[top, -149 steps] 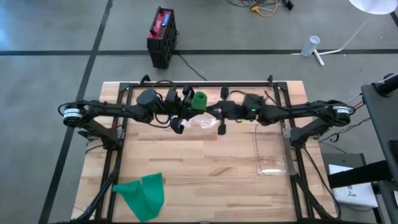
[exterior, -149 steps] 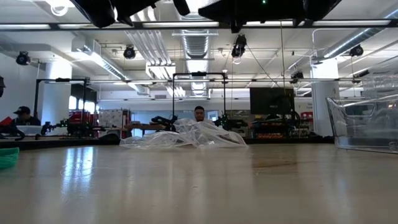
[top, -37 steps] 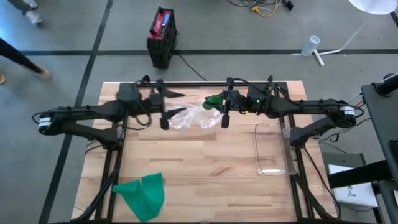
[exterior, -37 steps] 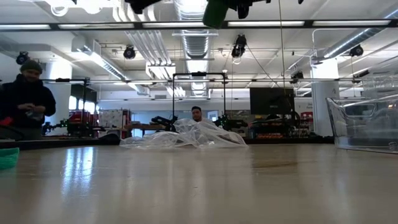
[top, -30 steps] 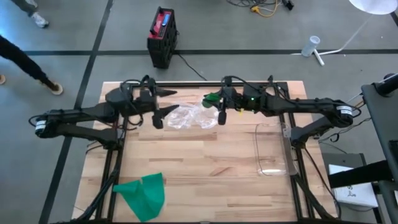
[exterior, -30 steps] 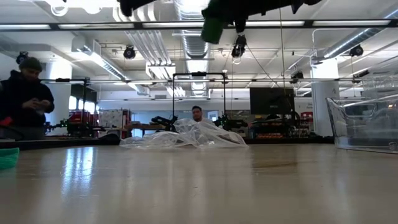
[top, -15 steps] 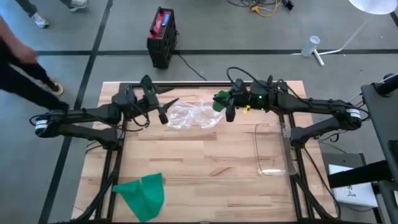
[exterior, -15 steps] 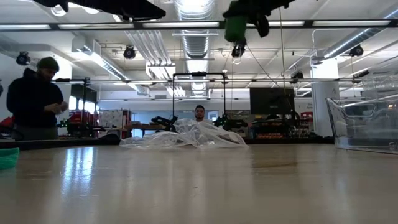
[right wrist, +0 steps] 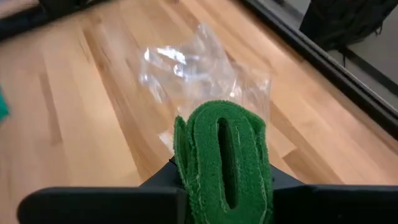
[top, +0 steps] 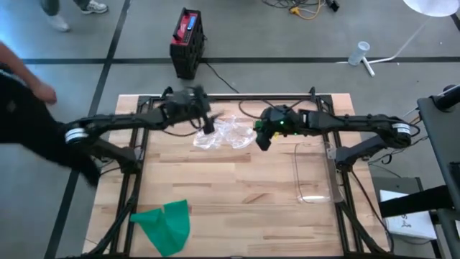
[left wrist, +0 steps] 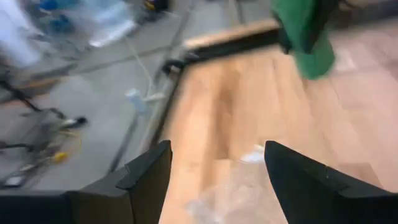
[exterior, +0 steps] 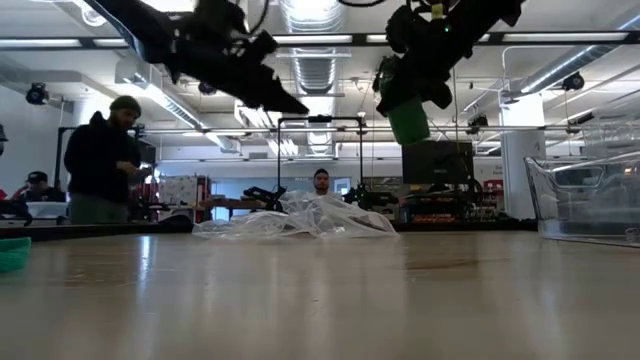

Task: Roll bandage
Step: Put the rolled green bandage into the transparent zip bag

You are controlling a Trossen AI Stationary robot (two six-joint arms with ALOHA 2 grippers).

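1. The tabletop (top: 237, 194) is a slatted wooden surface, mostly bare in the middle, which leaves the arms room to work above it.

2. A clear plastic container (top: 314, 173) stands on the right side of the tabletop, near the right arm's base; it is probably where the finished roll is meant to go, though that is a guess.

3. A loose green band (top: 164, 224) lies crumpled at the near left corner, well apart from both arms and untouched.

4. A crumpled clear plastic bag (top: 226, 133) lies on the far middle of the tabletop, between the two grippers; it looks like discarded wrapping.

5. The left gripper (top: 207, 124) hangs above the bag's left edge with its fingers (left wrist: 144, 180) spread apart and nothing between them, so it appears to be free to help or to pull back.

6. The right gripper (top: 264, 135) is raised off the tabletop just right of the bag, its fingers clamped on the rolled green bandage (right wrist: 222, 163). The squeeze flattens the coil into an oval, which should keep the layers from springing loose while it is carried in the air.

7. The rolling itself looks done; what seems left is putting the roll down.
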